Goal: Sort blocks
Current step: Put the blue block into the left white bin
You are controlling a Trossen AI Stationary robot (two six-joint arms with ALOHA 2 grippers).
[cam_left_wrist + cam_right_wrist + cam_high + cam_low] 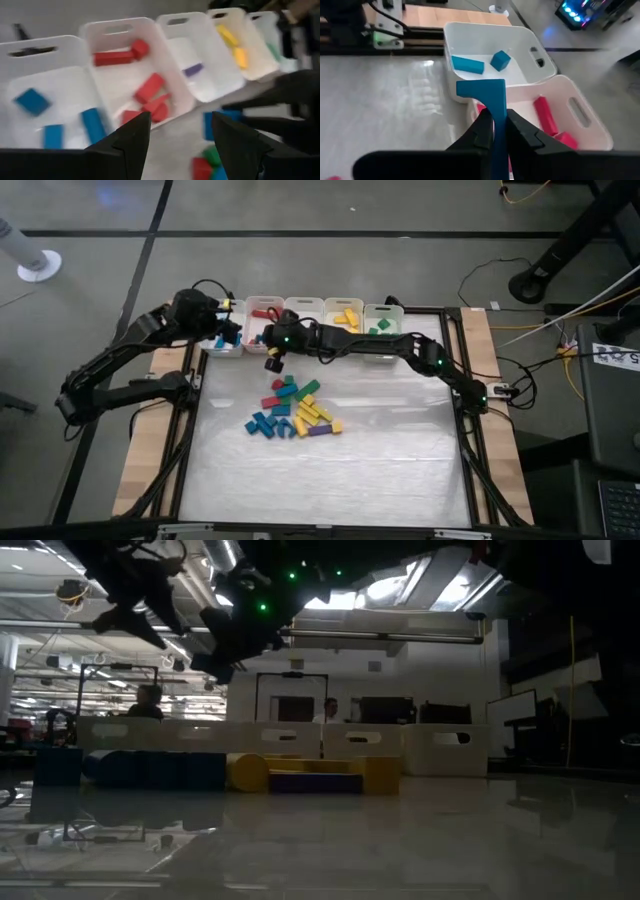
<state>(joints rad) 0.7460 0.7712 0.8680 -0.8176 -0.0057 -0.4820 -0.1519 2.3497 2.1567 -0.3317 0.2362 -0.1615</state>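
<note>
From above, my right gripper (pixel 272 363) hangs just in front of the bins, by the red bin (pixel 264 315), while my left gripper (pixel 228 335) sits over the blue bin. The unsorted pile (pixel 292 410) lies mid-table, well apart from the bins.

At table height, only a row of blocks (pixel 250 772) stands before the bins; both arms are dark shapes overhead.

My left wrist shows my fingers (pixel 131 137) apart and empty, above three blue blocks in the blue bin, several red ones next door, one purple block (pixel 193 69), then yellow.

My right wrist shows me clamped on a blue arch (pixel 492 107), held upright, probably so my left gripper can take it.
</note>
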